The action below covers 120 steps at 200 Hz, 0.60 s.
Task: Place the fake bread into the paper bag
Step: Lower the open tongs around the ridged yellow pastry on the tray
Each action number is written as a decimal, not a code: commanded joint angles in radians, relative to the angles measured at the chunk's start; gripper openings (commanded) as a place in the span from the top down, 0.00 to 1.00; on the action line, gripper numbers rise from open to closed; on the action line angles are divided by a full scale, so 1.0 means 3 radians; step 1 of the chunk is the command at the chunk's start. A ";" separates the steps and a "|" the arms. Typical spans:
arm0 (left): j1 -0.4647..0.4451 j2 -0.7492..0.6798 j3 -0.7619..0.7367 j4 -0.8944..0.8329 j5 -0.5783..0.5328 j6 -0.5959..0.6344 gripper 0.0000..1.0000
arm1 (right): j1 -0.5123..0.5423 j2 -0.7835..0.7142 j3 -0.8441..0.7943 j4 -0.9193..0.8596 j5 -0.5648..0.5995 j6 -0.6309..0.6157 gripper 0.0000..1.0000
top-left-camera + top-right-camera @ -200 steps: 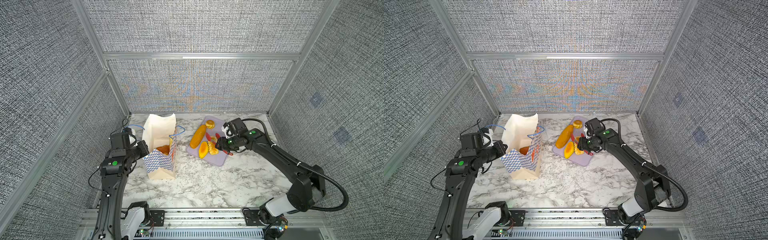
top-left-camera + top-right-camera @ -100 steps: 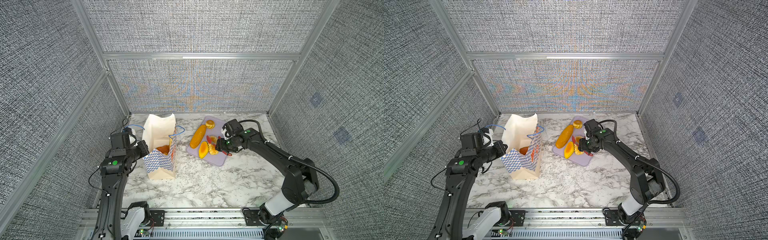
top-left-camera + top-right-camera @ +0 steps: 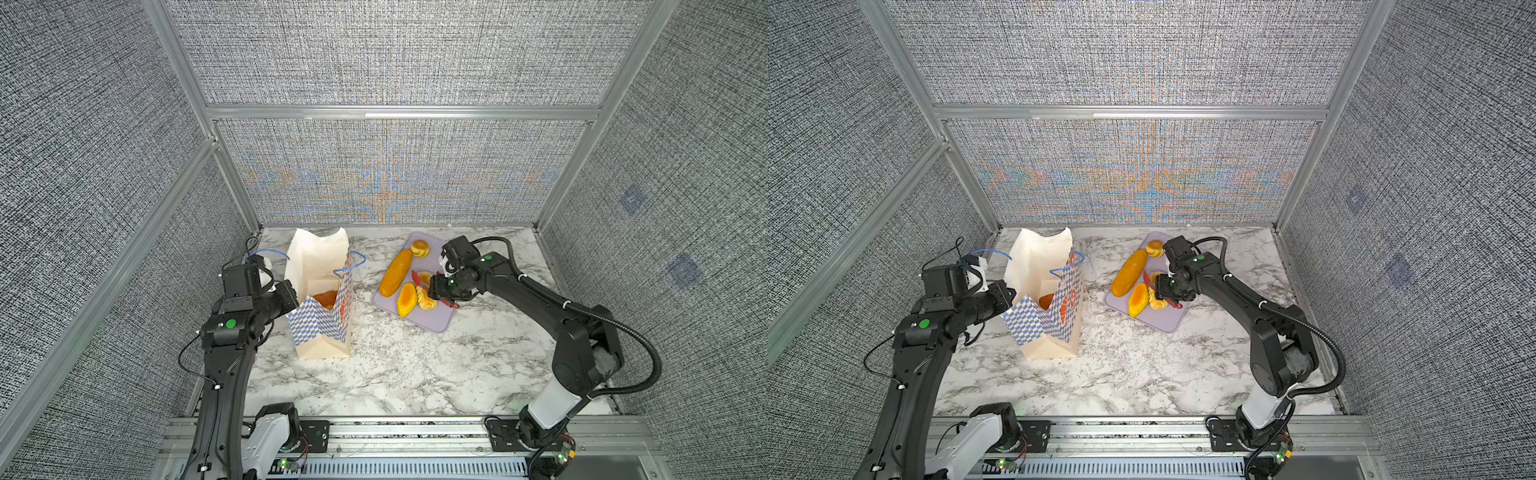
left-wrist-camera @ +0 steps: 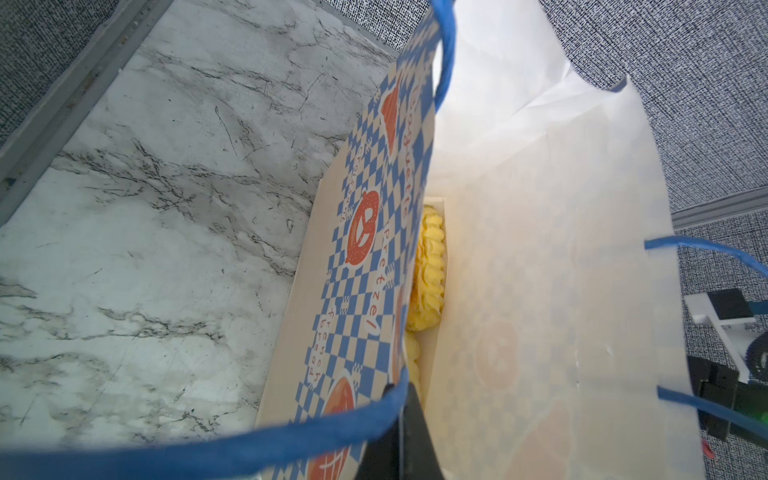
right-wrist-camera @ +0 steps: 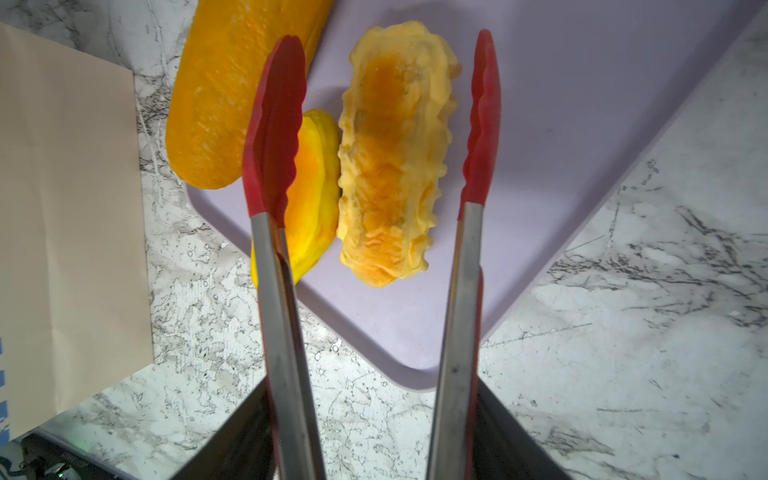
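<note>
This is a robotics lab test cell. Grey woven fabric panels in an aluminium frame close it in at 9, 12 and 3 o'clock around a marble-print tabletop. At 6 o'clock an aluminium rail carries two black robot arms, with cables and a lit circuit board (wiring left in the open). The goods are staged props: glossy fake bread on a lavender tray, red tongs and a printed paper bag.
</note>
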 commanded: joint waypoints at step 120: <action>0.0004 0.0017 -0.0010 0.0046 0.0016 0.0025 0.96 | 0.0016 0.0189 0.0026 0.0054 0.0131 0.0022 0.40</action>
